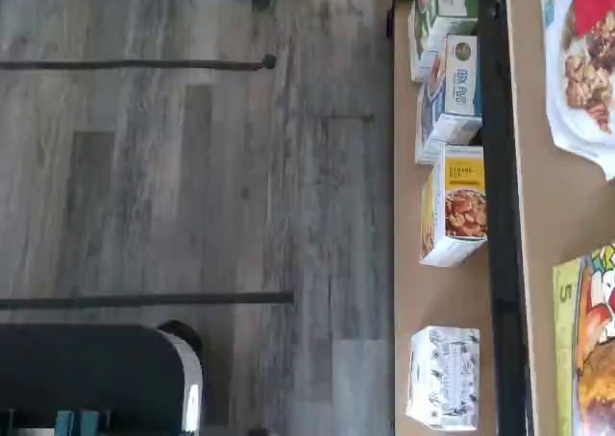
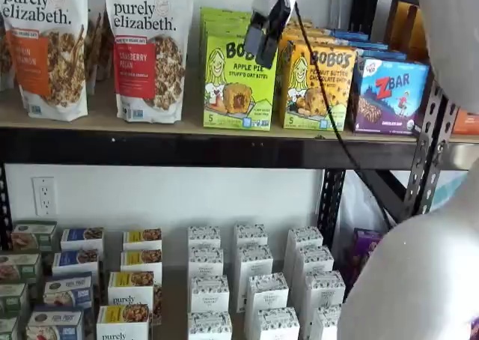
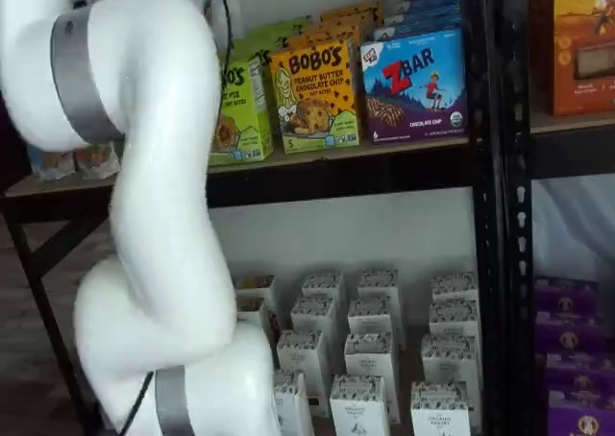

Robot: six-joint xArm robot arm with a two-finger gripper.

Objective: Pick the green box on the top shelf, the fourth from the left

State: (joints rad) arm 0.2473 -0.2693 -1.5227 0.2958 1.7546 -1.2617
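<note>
The pick had not begun: the green box [image 2: 239, 82] stood untouched on the top shelf [image 2: 187, 147], just below and behind the claw [image 2: 263, 40], which hung before its upper right corner, black fingers side-on, so I cannot tell their spread.

The green box [image 2: 239, 82] looks like matt printed cardboard, as do the yellow-orange box [image 2: 317, 85] at its 3 o'clock and the blue-purple box [image 2: 389, 94] beyond that, while the granola pouches [image 2: 148, 48] at its 9 o'clock have a faintly glossy, crinkled film. The top shelf [image 2: 187, 124] is a smooth, tan, wood-look board fronted by a black painted-metal beam [image 2: 179, 147]. The gripper [image 2: 263, 37] pairs a glossy white plastic-looking body with matt black fingers, and the floor [image 1: 192, 167] is grey wood-grain plank.
</note>
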